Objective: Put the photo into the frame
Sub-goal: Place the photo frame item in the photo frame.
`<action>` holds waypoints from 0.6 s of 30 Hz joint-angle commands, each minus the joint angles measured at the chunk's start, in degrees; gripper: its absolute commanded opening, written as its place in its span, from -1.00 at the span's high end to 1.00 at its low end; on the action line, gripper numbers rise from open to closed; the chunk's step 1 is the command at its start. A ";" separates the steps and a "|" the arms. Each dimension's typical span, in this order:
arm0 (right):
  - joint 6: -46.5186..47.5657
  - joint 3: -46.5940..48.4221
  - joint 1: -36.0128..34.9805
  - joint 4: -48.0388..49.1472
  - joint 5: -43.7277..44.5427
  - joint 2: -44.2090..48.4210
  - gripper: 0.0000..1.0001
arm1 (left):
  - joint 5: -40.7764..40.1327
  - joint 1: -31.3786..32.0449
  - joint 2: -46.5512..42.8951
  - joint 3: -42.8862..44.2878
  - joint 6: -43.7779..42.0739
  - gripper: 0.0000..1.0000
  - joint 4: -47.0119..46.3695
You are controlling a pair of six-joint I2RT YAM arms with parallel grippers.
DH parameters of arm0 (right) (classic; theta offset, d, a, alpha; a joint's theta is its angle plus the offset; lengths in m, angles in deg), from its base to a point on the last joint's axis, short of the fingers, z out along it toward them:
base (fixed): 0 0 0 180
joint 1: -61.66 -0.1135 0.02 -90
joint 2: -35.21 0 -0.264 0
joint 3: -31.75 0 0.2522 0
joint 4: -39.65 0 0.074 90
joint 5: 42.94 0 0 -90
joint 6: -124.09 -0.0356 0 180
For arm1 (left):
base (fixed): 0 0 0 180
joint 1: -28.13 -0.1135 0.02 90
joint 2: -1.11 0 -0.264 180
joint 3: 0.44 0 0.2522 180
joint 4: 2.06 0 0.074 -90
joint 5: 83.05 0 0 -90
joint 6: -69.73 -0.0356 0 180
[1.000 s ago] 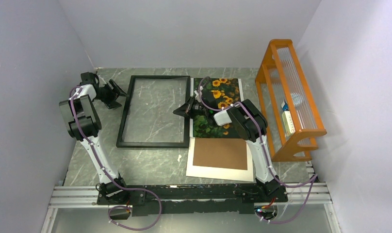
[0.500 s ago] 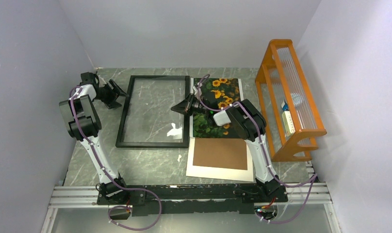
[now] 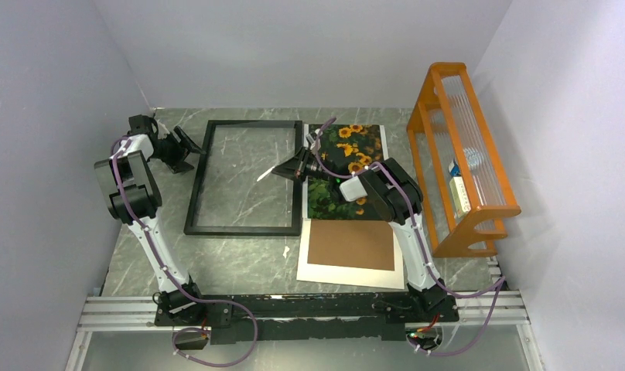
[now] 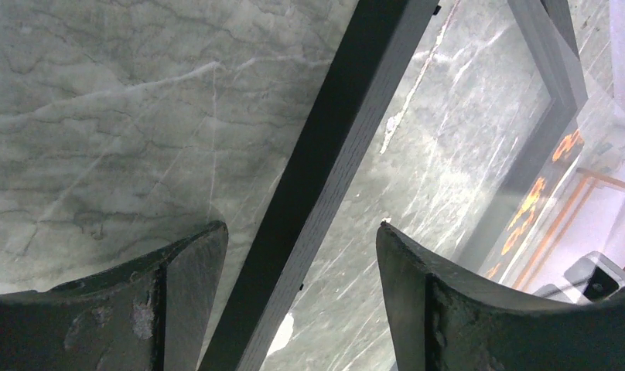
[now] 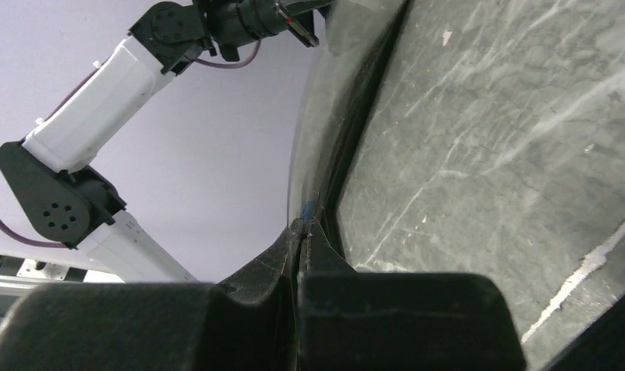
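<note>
Top view: frame flat on desk, long axis near-far. Photo just beside its R rail, parallel, partly under R arm. Photo lies right of R gripper, so R arm is nearer. L gripper at frame's L rail, toward far end.
Count: 1 frame, 1 photo, 1 brown board, 1 white mat, 1 orange rack.

L wrist: jaws wide apart, astride frame's L rail, holding nothing; contact unclear.

R wrist: jaws closed, pinching edge of clear pane, tilted up off frame.
</note>
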State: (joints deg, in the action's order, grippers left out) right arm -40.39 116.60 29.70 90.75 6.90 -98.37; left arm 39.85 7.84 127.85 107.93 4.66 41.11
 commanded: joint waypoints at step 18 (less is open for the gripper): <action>2.85 8.29 -1.78 -1.37 -3.72 4.74 1.00 | -6.89 0.63 0.01 -2.19 0.36 -0.54 0.26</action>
State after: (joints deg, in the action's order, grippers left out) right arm -38.51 121.93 28.56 86.37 4.86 -98.28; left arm 38.74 7.99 127.72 107.80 5.80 41.02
